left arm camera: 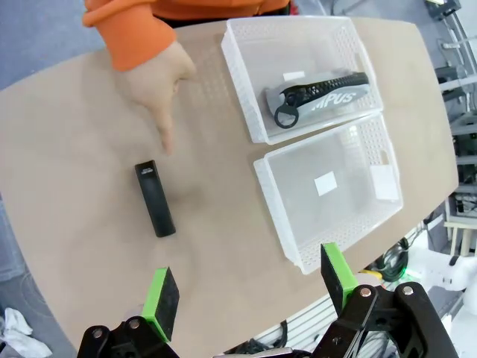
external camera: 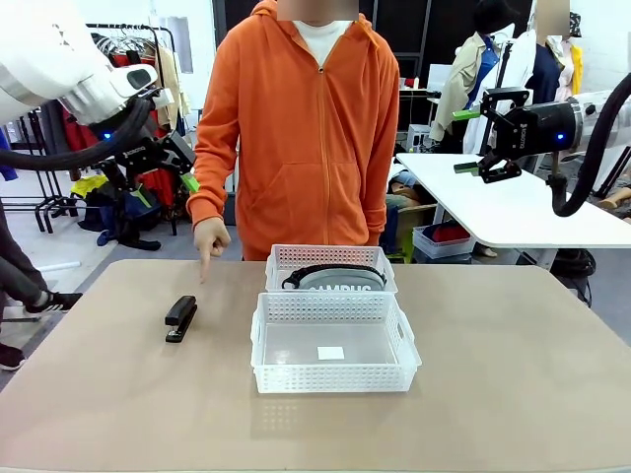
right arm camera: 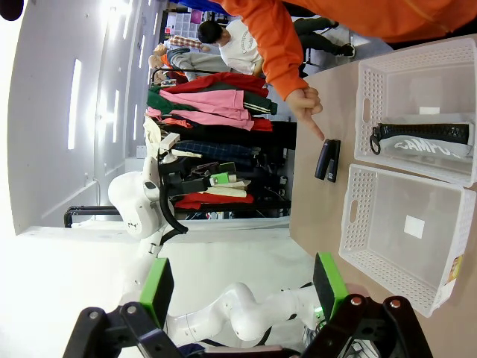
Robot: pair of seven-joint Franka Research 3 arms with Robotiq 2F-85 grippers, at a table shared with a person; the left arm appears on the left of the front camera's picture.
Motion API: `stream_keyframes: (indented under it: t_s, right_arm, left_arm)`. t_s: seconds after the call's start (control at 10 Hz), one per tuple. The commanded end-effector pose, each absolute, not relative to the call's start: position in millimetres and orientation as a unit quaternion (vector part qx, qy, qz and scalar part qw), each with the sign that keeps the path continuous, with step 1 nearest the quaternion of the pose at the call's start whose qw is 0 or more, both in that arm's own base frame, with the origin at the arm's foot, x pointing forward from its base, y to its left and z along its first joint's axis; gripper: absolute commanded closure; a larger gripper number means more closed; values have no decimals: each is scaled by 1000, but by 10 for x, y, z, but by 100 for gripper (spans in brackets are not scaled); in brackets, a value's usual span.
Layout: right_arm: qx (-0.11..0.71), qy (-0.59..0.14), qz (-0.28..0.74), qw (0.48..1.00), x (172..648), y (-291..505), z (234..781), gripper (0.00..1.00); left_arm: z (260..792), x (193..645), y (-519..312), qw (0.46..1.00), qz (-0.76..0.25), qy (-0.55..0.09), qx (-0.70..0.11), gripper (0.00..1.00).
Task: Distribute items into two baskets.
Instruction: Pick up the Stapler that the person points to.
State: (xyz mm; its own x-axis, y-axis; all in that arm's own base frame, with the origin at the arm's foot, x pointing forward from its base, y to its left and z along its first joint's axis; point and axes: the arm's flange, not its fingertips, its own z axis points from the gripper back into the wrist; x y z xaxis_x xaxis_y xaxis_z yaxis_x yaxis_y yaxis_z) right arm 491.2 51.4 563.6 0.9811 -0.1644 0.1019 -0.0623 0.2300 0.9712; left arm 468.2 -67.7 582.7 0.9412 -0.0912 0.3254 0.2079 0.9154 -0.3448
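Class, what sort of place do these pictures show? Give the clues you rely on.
Probably a robotics lab, not a home: a white robot arm beside a plain table, a rack of hanging clothes behind, another white work table.

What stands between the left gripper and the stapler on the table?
Nothing visible. The open left gripper hangs high over the table; the person's hand points beside the stapler, not covering it.

On the table I have the near basket in the middle and the far basket directly behind it, their walls touching or very nearly; hard to say from here. The pouch lies in the far basket. The stapler lies left of the near basket, apart from it. The person's hand hangs just behind the stapler.
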Motion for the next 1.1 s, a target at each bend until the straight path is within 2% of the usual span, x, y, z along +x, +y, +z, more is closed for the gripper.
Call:
stream_keyframes:
  t_s: [0.0,0.4,0.7,1.0]
  right_arm:
    - [618,-93,-36,779,4920,513,5679,0]
    - [618,-93,-36,779,4920,513,5679,0]
    - [618,-93,-36,779,4920,513,5679,0]
    - [618,-93,-36,779,4920,513,5679,0]
  left_arm:
    - [5828,4674,-667,967,-75,-150,-194,0]
    - [5826,4682,-673,967,-77,-153,-191,0]
    - [5776,4758,-664,981,-80,-129,-119,0]
    - [5605,4897,-744,985,-85,-113,-100,0]
